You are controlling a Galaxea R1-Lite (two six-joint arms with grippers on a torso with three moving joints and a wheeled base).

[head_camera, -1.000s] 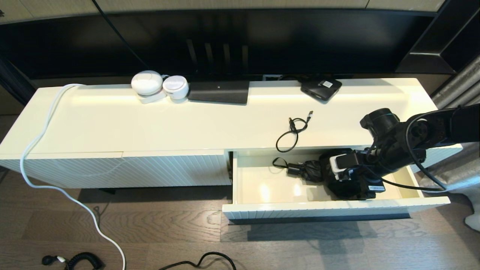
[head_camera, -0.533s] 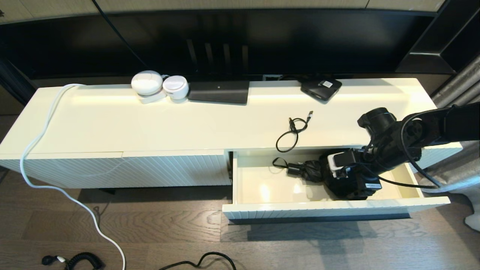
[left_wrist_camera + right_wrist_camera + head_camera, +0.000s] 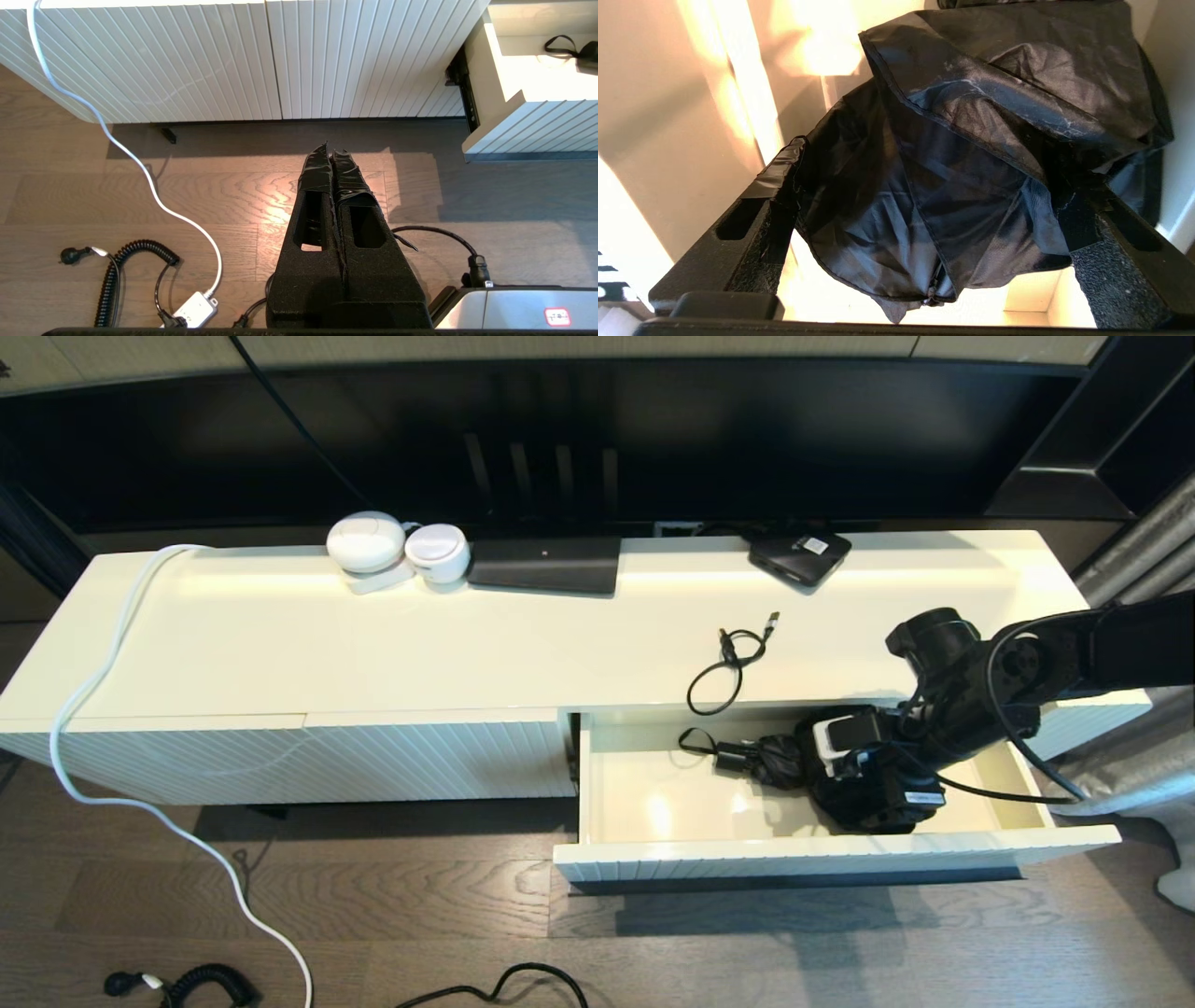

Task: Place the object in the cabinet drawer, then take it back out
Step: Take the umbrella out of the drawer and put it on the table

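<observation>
- Head view shows you the long cream cabinet (image 3: pixel 373 644) as the largest item; take its one pulled-out cabinet drawer (image 3: pixel 822 854), at the cabinet's right half, as the landmark for every place below.
- Step in hand, as I judge it: the object is in the drawer and the arm is placed over it, so you are either at the end of the putting-in or at the start of the taking-out. The frames alone do not settle which.
- Right gripper (image 3: pixel 924 224) is down inside the drawer, towards its right end. Its jaws stand wide apart, one finger on each side of the black fabric; no clamp on it is evident.
- Object: a black folded umbrella (image 3: pixel 780 761), its crumpled canopy lying on the drawer floor at the middle-to-right, its strap and handle end trailing towards the drawer's left. The front-left part of the drawer floor carries nothing visible.
- Next move, if it is removal: you need the jaws to close on a firm bundle of the canopy or the shaft beneath, not a loose fold, then lift clear of the drawer's front wall. Slack fabric may slip or snag.
- Left gripper (image 3: pixel 332 158) is parked low over the wooden floor, to the drawer's left and in front of the closed ribbed fronts; its jaws are pressed together, empty.
- Small black cable (image 3: pixel 728 667) lies on the cabinet top just behind the drawer.
</observation>
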